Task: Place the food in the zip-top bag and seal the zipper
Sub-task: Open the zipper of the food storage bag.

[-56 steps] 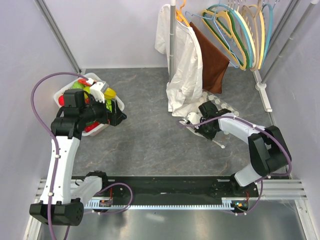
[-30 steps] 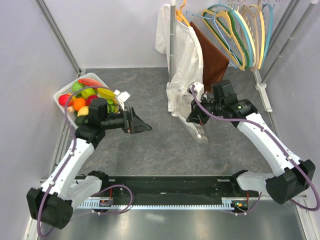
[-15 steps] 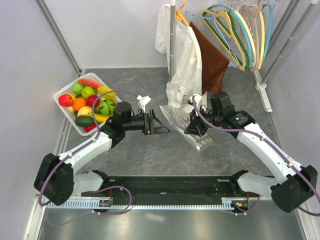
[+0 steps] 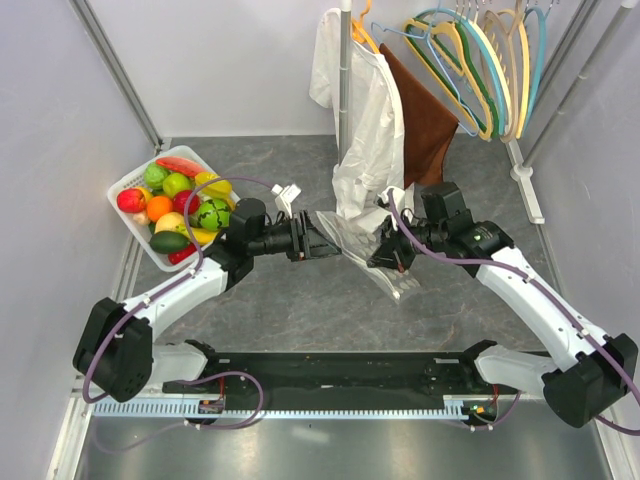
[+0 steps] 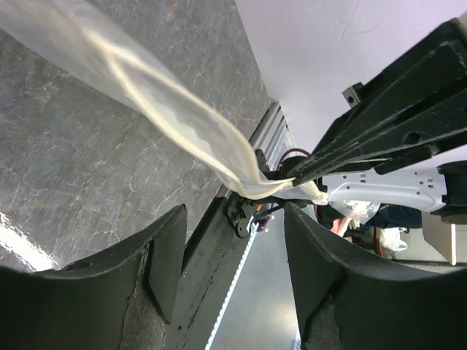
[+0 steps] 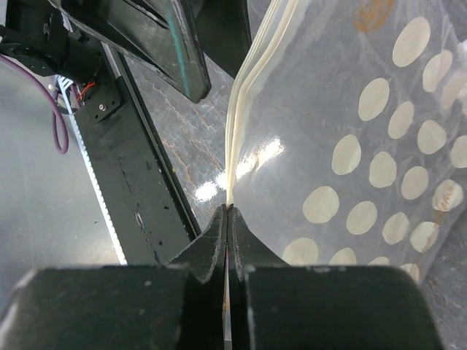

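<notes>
Right claw (image 6: 228, 213) pinches the zip-top bag (image 6: 379, 168), left claw (image 4: 322, 245) stands spread at the other end

Both claws meet over the middle of the grey surface (image 4: 290, 310), and the zip-top bag is stretched between them with its upper edge lifted. The right claw has its two fingers pressed flat together on the edge of the bag. In the right wrist view the clear plastic with white dots goes up and to the right from this pinch. The zipper (image 6: 239, 117) shows there as a pale double line that runs from the pinch away toward the left claw.

The left claw is spread, with a clear gap between its two dark fingers (image 5: 164, 270). In the left wrist view the pale edge of the bag passes across this gap, beyond the fingertips, and ends in the black fingers of the right claw. I cannot tell if the left fingers touch the plastic, but they do not press on it. The lower part of the bag hangs down below the right claw. It seems to reach the surface, but from above this is not sure.

The food (image 4: 177, 185) lies in the white basket (image 4: 138, 172) at the far left of the surface, well apart from the bag. It is red, green, orange and yellow toy pieces heaped together.

Behind the bag a white garment (image 4: 365, 130) and a brown cloth (image 4: 425, 120) hang from a rail, with coloured hangers (image 4: 480, 60) to their right
</notes>
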Controlling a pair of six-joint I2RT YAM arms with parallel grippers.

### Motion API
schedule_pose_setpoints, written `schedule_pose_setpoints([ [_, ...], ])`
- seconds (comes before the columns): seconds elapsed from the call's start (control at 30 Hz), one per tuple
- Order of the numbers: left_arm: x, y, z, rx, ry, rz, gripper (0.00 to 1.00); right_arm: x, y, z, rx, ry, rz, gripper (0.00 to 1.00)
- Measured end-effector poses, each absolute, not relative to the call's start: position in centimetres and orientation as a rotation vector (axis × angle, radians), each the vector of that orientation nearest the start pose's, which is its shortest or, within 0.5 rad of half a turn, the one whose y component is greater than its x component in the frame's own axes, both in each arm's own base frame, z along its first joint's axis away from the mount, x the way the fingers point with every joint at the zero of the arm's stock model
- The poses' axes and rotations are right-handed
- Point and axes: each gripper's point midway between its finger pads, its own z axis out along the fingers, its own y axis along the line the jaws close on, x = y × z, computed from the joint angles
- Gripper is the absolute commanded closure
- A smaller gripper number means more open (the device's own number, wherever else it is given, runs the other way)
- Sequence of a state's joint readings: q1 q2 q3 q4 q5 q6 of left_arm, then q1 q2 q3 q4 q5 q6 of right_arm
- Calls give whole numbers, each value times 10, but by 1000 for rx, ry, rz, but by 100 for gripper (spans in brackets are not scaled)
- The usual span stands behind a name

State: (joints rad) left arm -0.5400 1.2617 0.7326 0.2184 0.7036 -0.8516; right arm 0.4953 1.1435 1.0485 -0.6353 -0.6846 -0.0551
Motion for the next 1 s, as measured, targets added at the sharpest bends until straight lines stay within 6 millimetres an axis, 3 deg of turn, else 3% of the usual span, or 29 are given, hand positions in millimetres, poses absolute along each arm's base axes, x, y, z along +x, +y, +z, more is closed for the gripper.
schedule_pose_setpoints([
  [0.23, 235, -298, 208, 188, 2138, -1533, 44, 204, 238, 228, -978, 2062, 1031, 100],
  [0.57, 236, -298, 207, 162, 2150, -1542, 47, 202, 243, 225, -1002, 2073, 1048, 100],
  [0.8, 237, -299, 203, 140, 2168, -1547, 81, 202, 246, 229, -1010, 2062, 1049, 100],
  [1.0, 237, -299, 202, 131, 2175, -1546, 86, 202, 246, 229, -1020, 2053, 1046, 100],
])
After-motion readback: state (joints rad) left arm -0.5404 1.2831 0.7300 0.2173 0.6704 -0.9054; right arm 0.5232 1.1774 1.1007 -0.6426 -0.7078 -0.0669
